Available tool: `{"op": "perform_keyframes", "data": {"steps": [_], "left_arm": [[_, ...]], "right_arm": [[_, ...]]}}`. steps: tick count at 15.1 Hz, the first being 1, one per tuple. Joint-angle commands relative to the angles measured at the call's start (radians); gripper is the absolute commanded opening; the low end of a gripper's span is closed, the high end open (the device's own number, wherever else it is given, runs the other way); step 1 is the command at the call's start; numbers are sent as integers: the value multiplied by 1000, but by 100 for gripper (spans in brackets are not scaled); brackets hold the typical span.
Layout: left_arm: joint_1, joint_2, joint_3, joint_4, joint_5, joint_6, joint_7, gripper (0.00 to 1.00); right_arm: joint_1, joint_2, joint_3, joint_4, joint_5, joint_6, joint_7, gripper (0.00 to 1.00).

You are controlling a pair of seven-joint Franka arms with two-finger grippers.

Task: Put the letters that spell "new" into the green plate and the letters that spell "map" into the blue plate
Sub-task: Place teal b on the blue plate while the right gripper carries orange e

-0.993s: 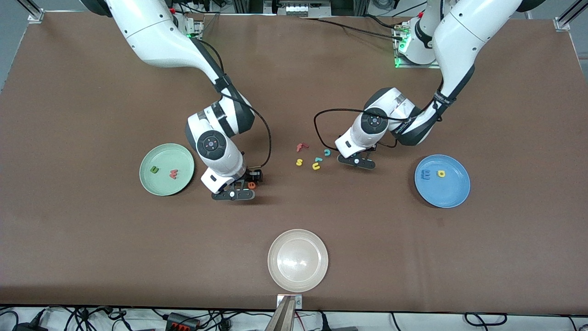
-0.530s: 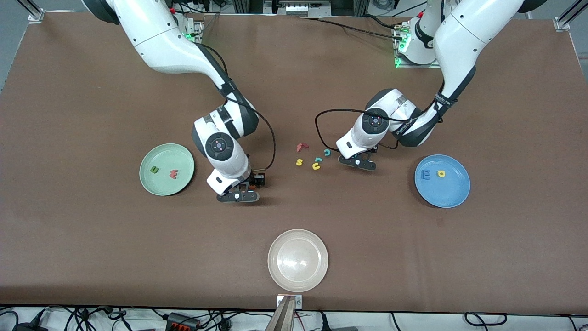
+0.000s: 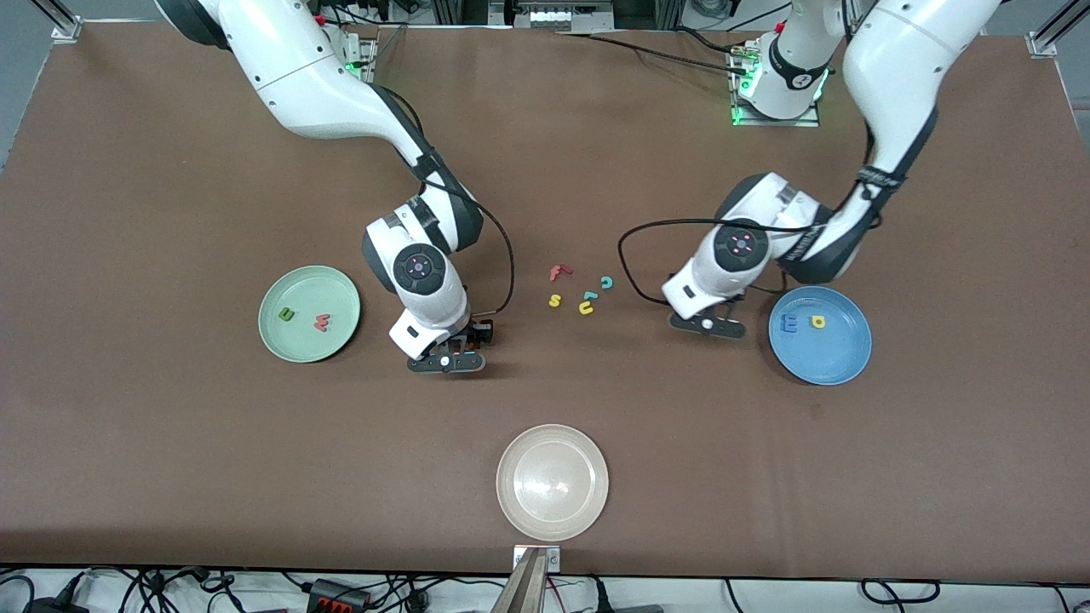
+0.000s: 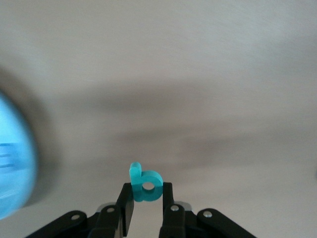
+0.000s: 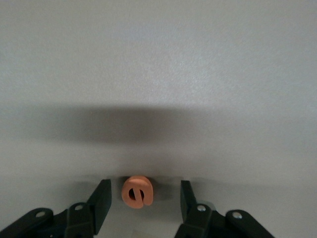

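Note:
My left gripper (image 3: 708,323) (image 4: 147,187) is shut on the teal p (image 4: 146,185) and holds it over bare table just beside the blue plate (image 3: 839,362) (image 4: 12,168). The blue m (image 3: 791,323) and the yellow a (image 3: 818,321) lie in that plate. My right gripper (image 3: 450,359) (image 5: 144,184) is low over the table beside the green plate (image 3: 298,345). Its jaws are open on either side of the orange e (image 5: 136,192) and do not touch it. In the front view the e is hidden under the hand. The green n (image 3: 287,314) and the red w (image 3: 322,322) lie in the green plate.
Between the arms lie loose letters: a red f (image 3: 558,272), a yellow s (image 3: 554,300), a teal c (image 3: 606,282), a small teal piece (image 3: 589,295) and a yellow u (image 3: 586,308). A cream plate (image 3: 552,482) stands near the table's front edge.
The left arm has swung from the loose letters toward the blue plate with the teal p in its gripper. The right gripper has shifted slightly over the orange e, which now hides under it.

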State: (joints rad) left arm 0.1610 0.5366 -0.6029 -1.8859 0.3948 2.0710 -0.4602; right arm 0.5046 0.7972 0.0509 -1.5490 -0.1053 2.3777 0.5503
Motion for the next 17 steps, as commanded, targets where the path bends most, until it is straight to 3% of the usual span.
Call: {"op": "perform_keyframes", "data": {"steps": [1, 3, 8, 12, 13, 14, 15, 17], "left_arm": [[40, -9, -9, 94, 22, -164, 86, 11], [112, -4, -1, 111, 22, -174, 179, 11], [278, 91, 3, 169, 80, -122, 389, 11], [325, 177, 25, 168, 210, 6, 397, 13], [325, 177, 25, 168, 208, 8, 397, 19], [324, 174, 25, 168, 207, 3, 396, 51], [328, 174, 25, 168, 207, 3, 397, 100], [330, 166, 19, 168, 207, -3, 397, 100]], "right_arm": [[11, 19, -3, 24, -17, -3, 20, 60], [11, 19, -3, 24, -17, -3, 20, 56], [9, 19, -3, 26, -17, -3, 10, 16], [-27, -18, -5, 14, -13, -17, 0, 11], [-46, -50, -3, -12, -14, -34, -1, 11], [-60, -84, -5, -34, -16, -52, -12, 11], [-87, -117, -5, -55, -16, -90, -53, 11], [-158, -177, -3, -89, -16, -191, -163, 11]]}}
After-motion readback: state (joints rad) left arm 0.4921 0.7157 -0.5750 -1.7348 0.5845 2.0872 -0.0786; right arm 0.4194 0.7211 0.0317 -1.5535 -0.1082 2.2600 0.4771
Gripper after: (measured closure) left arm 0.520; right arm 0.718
